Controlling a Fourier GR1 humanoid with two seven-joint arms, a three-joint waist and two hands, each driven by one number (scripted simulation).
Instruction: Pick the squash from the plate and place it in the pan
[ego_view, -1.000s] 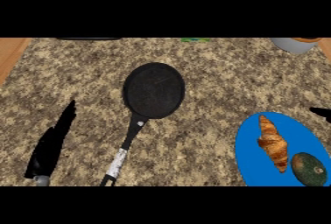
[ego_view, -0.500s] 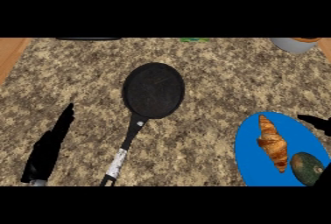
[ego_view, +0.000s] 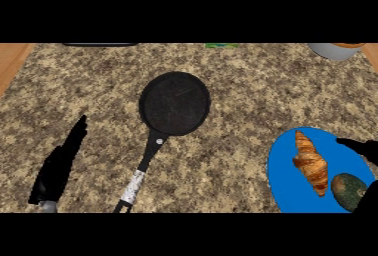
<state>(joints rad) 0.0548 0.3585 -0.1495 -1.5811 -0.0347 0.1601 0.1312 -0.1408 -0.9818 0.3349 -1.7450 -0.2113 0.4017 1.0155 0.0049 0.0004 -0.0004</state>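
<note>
The squash (ego_view: 347, 187), dark green and brown, lies at the near right of the blue plate (ego_view: 284, 175), by the view's lower right corner. My right hand (ego_view: 363, 149) comes in from the right edge; one straight finger reaches over the plate's rim just above the squash, and a dark part of the hand shows beside the squash lower down. The fingers are not curled round anything. The black pan (ego_view: 175, 102) rests mid-counter, its handle (ego_view: 144, 170) pointing towards me. My left hand (ego_view: 60, 162) rests open at the left, fingers straight.
A croissant (ego_view: 311, 162) lies on the plate left of the squash. A grey cup (ego_view: 336, 50) stands at the far right corner. At the back edge are a green item (ego_view: 221, 45) and a dark object (ego_view: 100, 44). Speckled counter lies between pan and plate.
My right hand has moved down and slightly left along the right edge, over the plate's rim towards the squash. The left hand, pan, croissant and squash have stayed put.
</note>
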